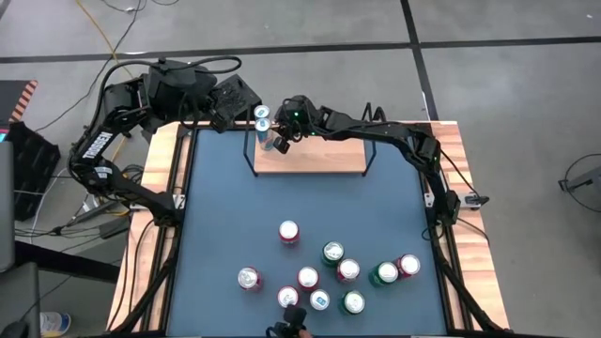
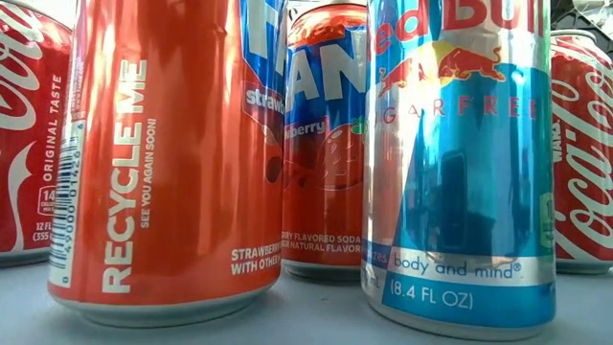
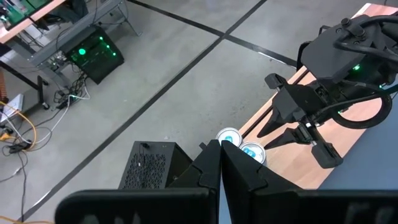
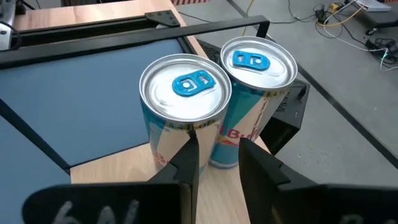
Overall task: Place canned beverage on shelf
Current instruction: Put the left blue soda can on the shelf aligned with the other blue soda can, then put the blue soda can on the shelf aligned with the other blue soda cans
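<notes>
Just beside shelf [image 1: 310, 158] edge, two cans [image 4: 186, 93]

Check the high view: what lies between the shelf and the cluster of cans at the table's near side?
Nothing: in the high view only bare blue table separates the shelf from the nearest red-and-white can.

The right arm is reaching across the far side of the table, elbow bent, its wrist angling down. The right gripper [image 1: 278, 141] is hanging low with its fingers [image 4: 186, 165] standing slightly apart, nothing visibly clamped between them. The left arm is sitting folded back at the far left corner, the left gripper [image 3: 221, 155] pressing its fingers together, empty.
</notes>
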Available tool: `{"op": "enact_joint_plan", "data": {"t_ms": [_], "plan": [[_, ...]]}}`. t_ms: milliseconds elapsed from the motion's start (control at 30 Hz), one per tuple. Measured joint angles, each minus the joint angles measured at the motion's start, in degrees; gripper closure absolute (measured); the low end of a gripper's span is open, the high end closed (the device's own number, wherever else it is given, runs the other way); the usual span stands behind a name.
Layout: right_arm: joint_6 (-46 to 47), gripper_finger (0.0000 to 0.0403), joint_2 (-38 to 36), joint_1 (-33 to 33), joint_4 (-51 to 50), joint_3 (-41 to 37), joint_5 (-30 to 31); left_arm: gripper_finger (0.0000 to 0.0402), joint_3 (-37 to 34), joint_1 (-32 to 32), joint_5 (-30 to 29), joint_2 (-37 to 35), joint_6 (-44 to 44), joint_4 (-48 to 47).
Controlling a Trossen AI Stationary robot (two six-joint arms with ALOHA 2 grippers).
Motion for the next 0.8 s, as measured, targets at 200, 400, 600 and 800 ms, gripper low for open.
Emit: {"op": "enact_joint_plan", "data": {"t_ms": [200,400,600,800], "plan": [[0.00,0.0306,0.00,0.00,0.08,0.00,-0.48,0.0401,0.00,0.00,0.02,0.00,0.43,-0.04],[-0.17,0.0306,-1.47,0.00,-1.81,-0.09,-0.51,0.0401,0.00,0.00,0.02,0.00,0.36,-2.33],[-3.41,0.0302,-11.65,-0.28,-8.35,0.07,-1.35,0.0399,0.00,0.00,6.25,0.00,2.53,-2.65],[-8.63,0.0271,-24.75,-0.31,-17.06,0.02,-1.38,0.0369,-0.03,-0.48,18.19,1.12,2.88,-1.96]]}}
